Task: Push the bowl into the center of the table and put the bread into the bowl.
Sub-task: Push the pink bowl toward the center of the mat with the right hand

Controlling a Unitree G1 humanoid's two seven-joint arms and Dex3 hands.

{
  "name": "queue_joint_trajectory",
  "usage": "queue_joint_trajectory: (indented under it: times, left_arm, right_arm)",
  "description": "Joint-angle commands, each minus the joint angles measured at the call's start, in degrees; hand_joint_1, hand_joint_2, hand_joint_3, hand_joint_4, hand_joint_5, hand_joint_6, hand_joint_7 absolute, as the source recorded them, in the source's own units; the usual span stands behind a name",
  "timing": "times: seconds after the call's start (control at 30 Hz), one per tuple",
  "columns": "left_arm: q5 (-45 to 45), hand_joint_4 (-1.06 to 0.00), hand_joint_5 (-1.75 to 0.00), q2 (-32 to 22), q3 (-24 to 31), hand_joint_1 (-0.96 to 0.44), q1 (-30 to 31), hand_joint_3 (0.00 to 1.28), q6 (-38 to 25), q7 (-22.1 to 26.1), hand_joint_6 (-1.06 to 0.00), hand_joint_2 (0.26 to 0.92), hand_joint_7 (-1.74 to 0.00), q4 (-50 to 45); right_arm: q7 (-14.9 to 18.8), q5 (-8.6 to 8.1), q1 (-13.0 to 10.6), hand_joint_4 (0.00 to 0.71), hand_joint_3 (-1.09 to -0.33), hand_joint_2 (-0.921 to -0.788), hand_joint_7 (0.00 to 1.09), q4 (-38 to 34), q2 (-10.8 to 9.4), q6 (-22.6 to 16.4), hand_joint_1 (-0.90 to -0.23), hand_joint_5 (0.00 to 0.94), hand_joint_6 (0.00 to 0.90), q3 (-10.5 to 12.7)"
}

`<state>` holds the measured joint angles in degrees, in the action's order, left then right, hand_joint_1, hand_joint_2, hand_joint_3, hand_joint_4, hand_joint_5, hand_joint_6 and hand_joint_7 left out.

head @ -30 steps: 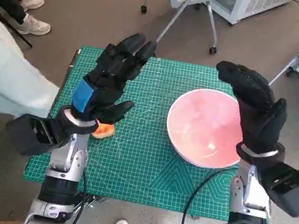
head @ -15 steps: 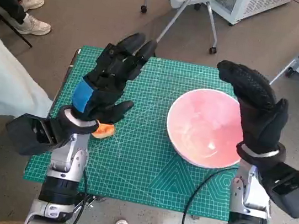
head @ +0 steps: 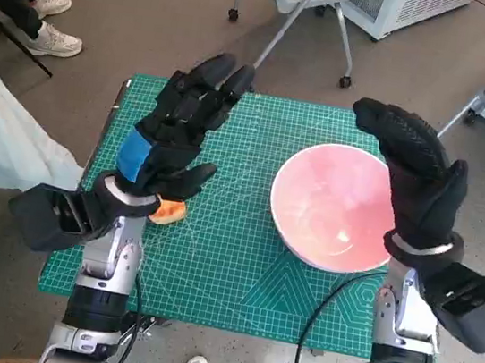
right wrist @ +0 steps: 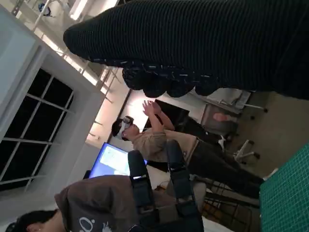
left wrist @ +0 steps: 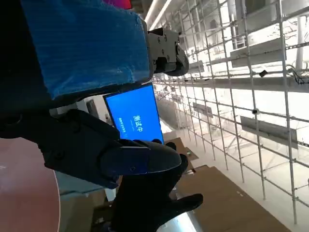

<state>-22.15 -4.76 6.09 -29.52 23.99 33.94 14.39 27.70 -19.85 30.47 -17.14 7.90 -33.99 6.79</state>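
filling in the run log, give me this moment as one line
left hand: open, raised above bread | right hand: open, raised at bowl's right | bowl: right of mat centre, empty | bread: not in bowl

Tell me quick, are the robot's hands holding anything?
Left hand: open, holding nothing.
Right hand: open, holding nothing.

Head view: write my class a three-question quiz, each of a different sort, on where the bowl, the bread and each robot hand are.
1. True or false: the bread lies inside the pink bowl.
2. Which robot hand is raised beside the bowl? A left robot hand B right robot hand
3. Fill in: the bowl sits toward the table's ____ side, seen from the robot.

Key: 1 false, the bread lies on the green mat; 2 B; 3 right.
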Motion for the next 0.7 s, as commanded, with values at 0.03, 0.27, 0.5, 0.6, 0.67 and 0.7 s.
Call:
queue_joint_trajectory:
  times: [0.03, 0.27, 0.5, 0.6, 0.67, 0.7]
  left_arm:
    - [0.0, -0.12, 0.0, -0.3, -0.4, -0.61, -1.1, 0.38, -0.5, 0.1, 0.0, 0.921, -0.49, -0.8]
    - [-0.1, -0.12, 0.0, -0.4, -0.3, -0.61, -1.2, 0.38, -0.5, 0.1, 0.0, 0.921, -0.5, -0.5]
    - [-0.3, -0.12, -0.01, -0.3, -0.2, -0.61, -0.9, 0.38, -0.5, 0.1, 0.0, 0.921, -0.52, -0.5]
    - [-0.4, -0.12, -0.01, -0.3, -0.1, -0.62, -0.9, 0.38, -0.4, 0.2, 0.0, 0.921, -0.53, -0.3]
    - [-0.4, -0.12, -0.01, -0.3, 0.0, -0.62, -0.9, 0.38, -0.4, 0.2, 0.0, 0.921, -0.53, -0.1]
    - [-0.4, -0.12, -0.01, -0.4, 0.0, -0.62, -0.9, 0.38, -0.3, 0.2, 0.0, 0.921, -0.53, -0.1]
  right_arm:
    - [0.2, 0.19, -0.5, 0.183, -0.742, -0.921, 0.57, -0.5, 0.5, 0.4, -0.655, 0.001, 0.026, 0.5]
    - [1.9, -1.57, 0.5, 0.191, -0.733, -0.921, 0.52, -5.5, 2.5, -1.4, -0.655, 0.002, 0.058, 3.3]
    - [0.3, 0.16, 3.4, 0.207, -0.755, -0.921, 0.39, -18.8, 4.7, -8.5, -0.65, 0.002, 0.137, 8.3]
    - [-5.3, 4.78, 4.9, 0.203, -0.79, -0.921, 0.36, -25.4, 5.8, -12.7, -0.643, 0.001, 0.15, 9.8]
    - [-10.8, 9.1, 5.9, 0.193, -0.807, -0.921, 0.34, -30.3, 7.0, -14.9, -0.644, 0.0, 0.148, 10.2]
    - [-14.0, 11.56, 6.4, 0.19, -0.811, -0.921, 0.34, -33.0, 7.9, -15.5, -0.644, 0.0, 0.147, 10.0]
